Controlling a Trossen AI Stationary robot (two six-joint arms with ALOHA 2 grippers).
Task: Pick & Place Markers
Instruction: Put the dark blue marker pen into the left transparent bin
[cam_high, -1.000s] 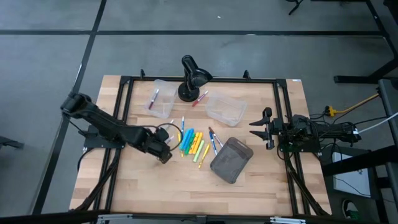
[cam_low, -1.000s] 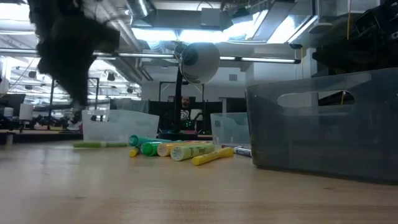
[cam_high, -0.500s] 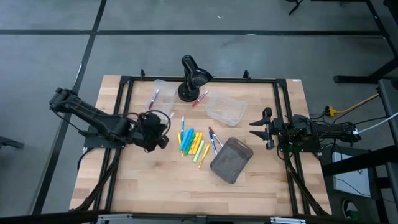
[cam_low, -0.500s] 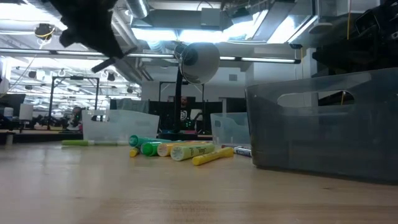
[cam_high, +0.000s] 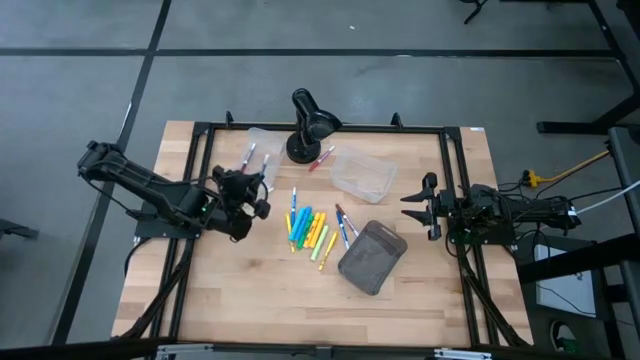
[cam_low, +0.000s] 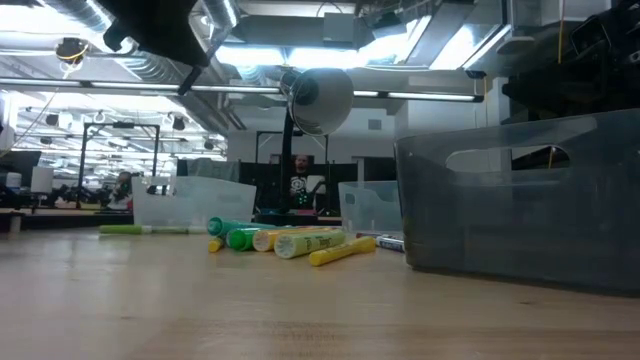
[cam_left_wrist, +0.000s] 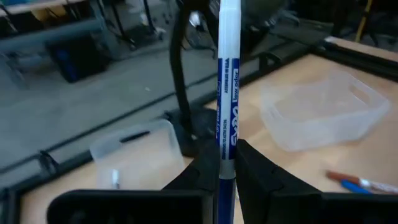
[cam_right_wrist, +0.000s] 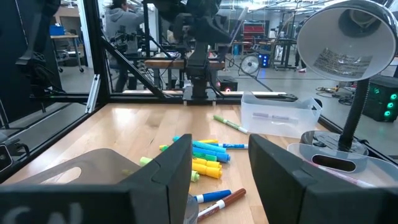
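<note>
My left gripper (cam_high: 256, 192) (cam_left_wrist: 227, 160) hangs above the table's left half, near the left clear bin (cam_high: 262, 148), and is shut on a blue-and-white marker (cam_left_wrist: 227, 87). That bin has a red marker (cam_high: 247, 158) inside. The other markers (cam_high: 310, 228) (cam_low: 285, 240) lie in a loose pile of yellow, green and blue at the table's middle. One more red marker (cam_high: 322, 158) lies by the lamp base. My right gripper (cam_high: 425, 207) (cam_right_wrist: 219, 180) stays open at the right edge, with nothing between its fingers. My left gripper pinches the marker's barrel near its blue lower end (cam_left_wrist: 225, 167) between its two fingers (cam_left_wrist: 202, 171). The fingers lie across the marker and point slanting toward the table's far edge. The marker stands up out of the fingers, lifted clear of the table.
A black desk lamp (cam_high: 310, 122) (cam_low: 318, 98) stands at the far middle. A second clear bin (cam_high: 362, 173) sits to its right. A grey container (cam_high: 372, 257) (cam_low: 520, 200) lies right of the pile. A green marker (cam_low: 140, 230) lies alone on the wood.
My left gripper has risen and gone toward the table's far edge and the left clear bin. It has tipped from pointing down to nearly level. The marker stayed in its hold and went with it.
</note>
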